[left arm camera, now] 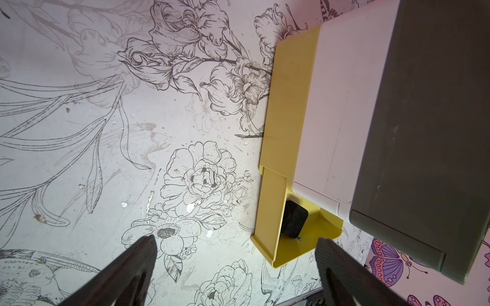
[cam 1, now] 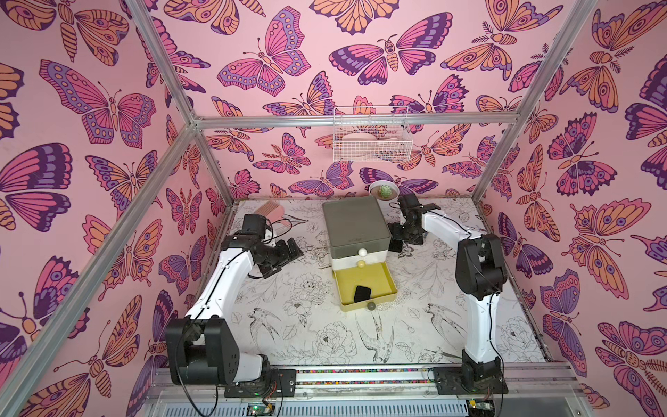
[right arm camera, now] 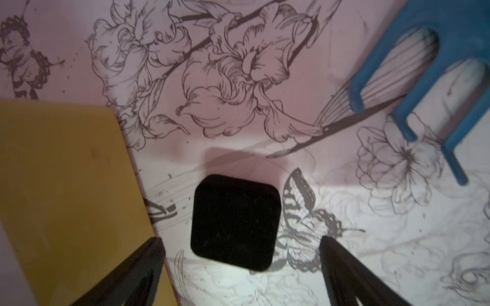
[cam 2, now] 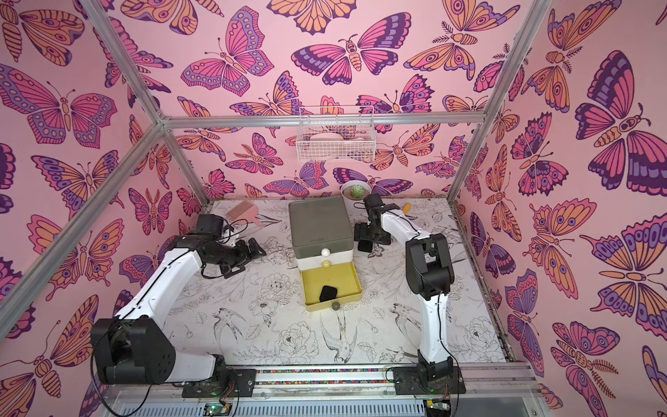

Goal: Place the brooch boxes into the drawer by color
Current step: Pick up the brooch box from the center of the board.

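You can't see into the shut grey-green and white tiers of the drawer (cam 1: 355,224), and the right arm mostly hides the loose box in both top views. The blue fork (right arm camera: 424,79) is cut off at the picture's edge. Two brooch boxes show (both black): one (cam 1: 362,294) in the pulled-out yellow tier (cam 1: 382,285), one (right arm camera: 234,222) on the worktop (cam 1: 306,325) just beside the drawer. Your left fingers (left arm camera: 138,262) are spread wide, holding nothing. Your right fingers (right arm camera: 143,262) stand wide apart over the loose box, clear of it.
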